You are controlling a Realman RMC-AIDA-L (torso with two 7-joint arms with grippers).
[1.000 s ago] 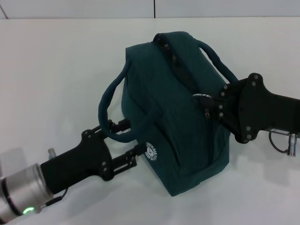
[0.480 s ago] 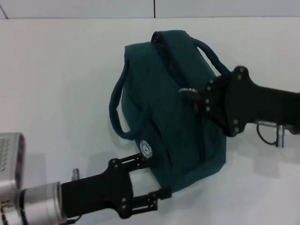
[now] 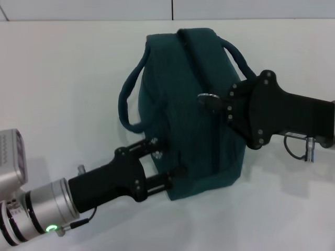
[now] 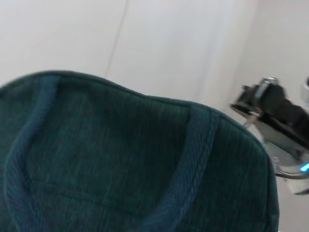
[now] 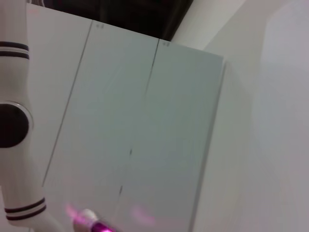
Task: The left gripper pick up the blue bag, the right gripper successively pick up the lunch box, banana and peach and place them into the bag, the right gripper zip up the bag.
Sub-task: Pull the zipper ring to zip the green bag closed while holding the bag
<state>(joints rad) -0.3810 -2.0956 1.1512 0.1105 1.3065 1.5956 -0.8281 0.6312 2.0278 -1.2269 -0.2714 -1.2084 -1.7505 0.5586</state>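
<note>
**Teal bag held from two sides, zipper pull at right claw**

Black fingers [image 3: 166, 157] of the left gripper [image 3: 166, 155] are pressed against the near lower side of the blue bag [image 3: 183, 104]; one finger sits by the small round logo patch, the other lower by the bottom edge. They are spread apart, and whether they pinch any fabric cannot be told. Its silver wrist with green ring light [image 3: 51, 228] lies toward the near left corner.

Right gripper [image 3: 212, 102] reaches in from the right, its tips at the metal ring pull [image 3: 208, 98] on the bag's top zipper. The tips seem closed on the ring, though the grip itself is partly hidden.

Bag stands on the white surface [image 3: 63, 78], one rolled handle [image 3: 128, 94] looping out to the left, the other [image 3: 238, 57] arching behind the right claw. Zipper line reads as open above the ring pull. Left wrist view is filled with teal fabric [image 4: 120, 159] and a webbing strap [image 4: 193, 159]. Lunch box, banana and peach are out of sight.
</note>
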